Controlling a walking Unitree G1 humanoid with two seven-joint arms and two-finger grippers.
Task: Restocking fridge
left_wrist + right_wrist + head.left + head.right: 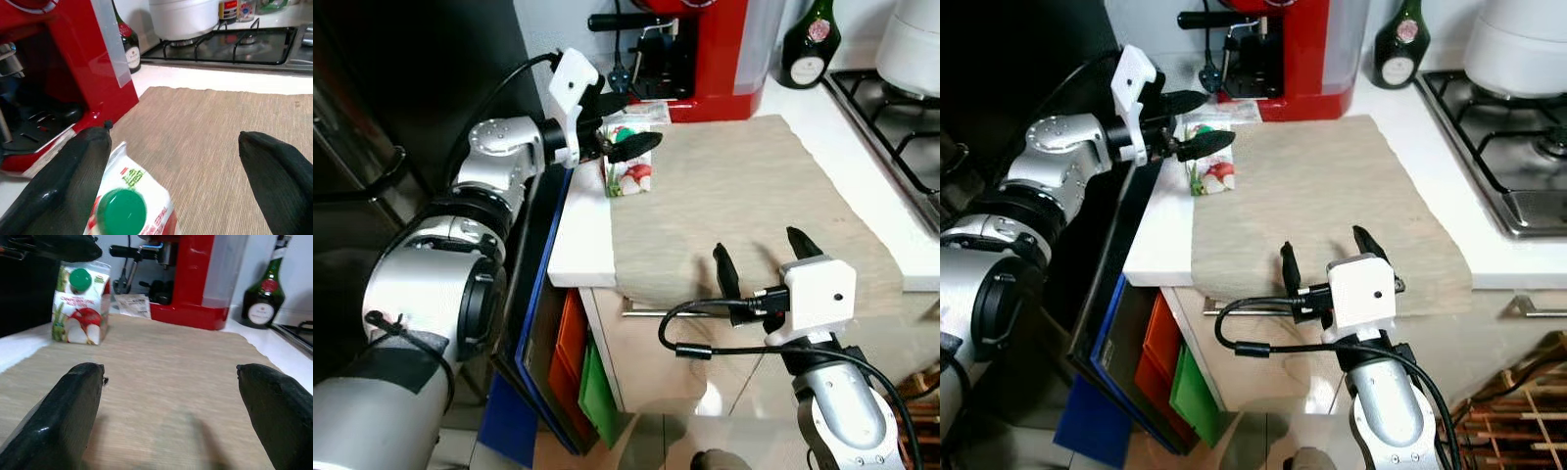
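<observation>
A small juice carton [628, 166] with a green cap and red fruit print stands upright at the left edge of the beige mat [744, 196] on the white counter. My left gripper [625, 125] is open just above it. In the left wrist view one finger [68, 181] is right beside the cap of the carton [129, 210]; I cannot tell if it touches. My right gripper [759, 247] is open with nothing in it, low over the mat's front edge. The right wrist view looks across the mat at the carton [80, 303].
A red coffee machine [705, 49] and a dark green bottle [810, 39] stand at the back of the counter. A gas hob [901, 117] with a white pot [915, 39] lies to the right. A dark fridge [411, 78] is at left, coloured boards [578, 362] below.
</observation>
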